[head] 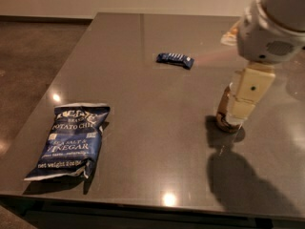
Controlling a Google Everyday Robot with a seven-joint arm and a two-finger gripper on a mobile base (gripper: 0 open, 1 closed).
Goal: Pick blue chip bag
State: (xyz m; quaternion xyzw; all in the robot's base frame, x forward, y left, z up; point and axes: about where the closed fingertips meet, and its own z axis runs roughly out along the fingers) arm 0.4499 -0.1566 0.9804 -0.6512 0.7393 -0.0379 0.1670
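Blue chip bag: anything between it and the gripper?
Nothing visible. The gripper hangs at the right, by the can; only bare table separates it from the blue chip bag. The snack bar lies farther back, off that line.

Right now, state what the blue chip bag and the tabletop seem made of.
Blue chip bag: likely plastic film, glossy and crinkled. Table: smooth grey, maybe laminate or stone; it mirrors lamp glints. Gripper hangs at the right, by the can.
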